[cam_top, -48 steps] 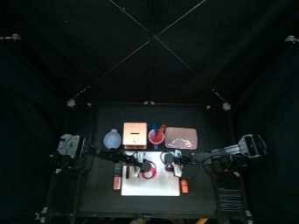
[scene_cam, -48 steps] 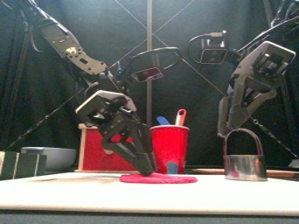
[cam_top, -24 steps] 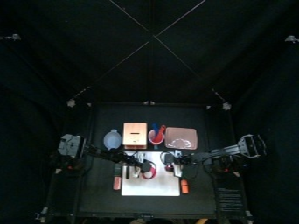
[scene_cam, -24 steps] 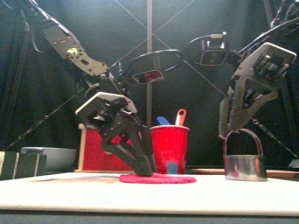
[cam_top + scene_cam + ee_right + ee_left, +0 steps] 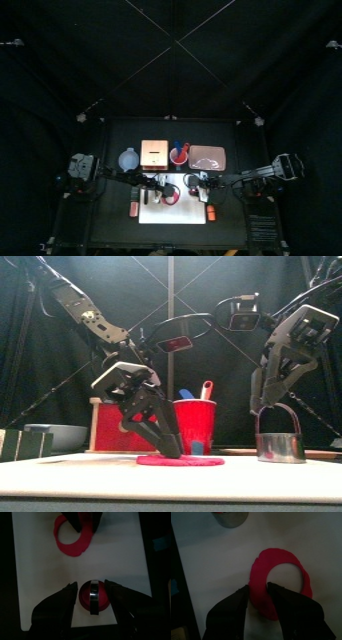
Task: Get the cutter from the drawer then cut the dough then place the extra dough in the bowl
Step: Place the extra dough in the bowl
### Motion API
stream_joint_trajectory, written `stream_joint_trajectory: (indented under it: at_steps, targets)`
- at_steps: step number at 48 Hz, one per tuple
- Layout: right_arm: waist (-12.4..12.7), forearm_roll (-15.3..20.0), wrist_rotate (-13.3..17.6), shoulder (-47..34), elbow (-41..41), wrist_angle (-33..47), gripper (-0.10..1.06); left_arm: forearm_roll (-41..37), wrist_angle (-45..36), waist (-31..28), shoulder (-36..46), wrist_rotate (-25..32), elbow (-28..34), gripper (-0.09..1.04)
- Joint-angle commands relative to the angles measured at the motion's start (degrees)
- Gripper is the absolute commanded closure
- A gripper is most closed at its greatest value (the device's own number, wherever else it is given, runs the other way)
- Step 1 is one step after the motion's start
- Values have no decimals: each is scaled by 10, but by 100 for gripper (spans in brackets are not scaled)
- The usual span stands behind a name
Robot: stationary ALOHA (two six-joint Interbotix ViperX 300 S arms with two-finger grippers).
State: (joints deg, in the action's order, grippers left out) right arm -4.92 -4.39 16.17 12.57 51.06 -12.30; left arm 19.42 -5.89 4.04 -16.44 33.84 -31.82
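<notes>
One white board (image 5: 113, 557), black curtains (image 5: 80, 60) | left gripper (image 5: 258, 587) pinches dough ring (image 5: 278, 556) | right gripper (image 5: 92, 584) spread above cutter (image 5: 91, 598)

Place: a robot lab test booth, as far as my feeds show me.
Enclosure: black curtains (image 5: 171, 60) hang behind and at both sides, closing in one small black bench (image 5: 241, 135).
Machinery: I see two jointed black arms, the left arm (image 5: 83, 314) and the right arm (image 5: 287, 341), reaching down over the bench.
Props: playthings only: a red dough ring (image 5: 181, 460), a metal cutter (image 5: 278, 446), a red cup (image 5: 195, 421) of toy knives (image 5: 206, 389), a white cutting board (image 5: 181, 215).
Lighting: only the bench is lit; everything around it is dark.
</notes>
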Motion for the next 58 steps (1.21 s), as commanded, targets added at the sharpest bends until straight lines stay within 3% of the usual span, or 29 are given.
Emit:
stream_joint_trajectory:
  at_steps: [1,23,34,58]
  targets:
    - [-1,1,1,8,-4,4,14,-2,-10,-2,1,1,-2,19]
    - [-1,2,1,7,-4,3,14,-18,-18,-2,-3,2,-2,36]
    - [0,1,1,4,-4,3,14,-33,-20,4,7,1,0,38]
    - [-1,1,1,3,-4,-4,14,-33,-4,-11,214,0,-68,38]
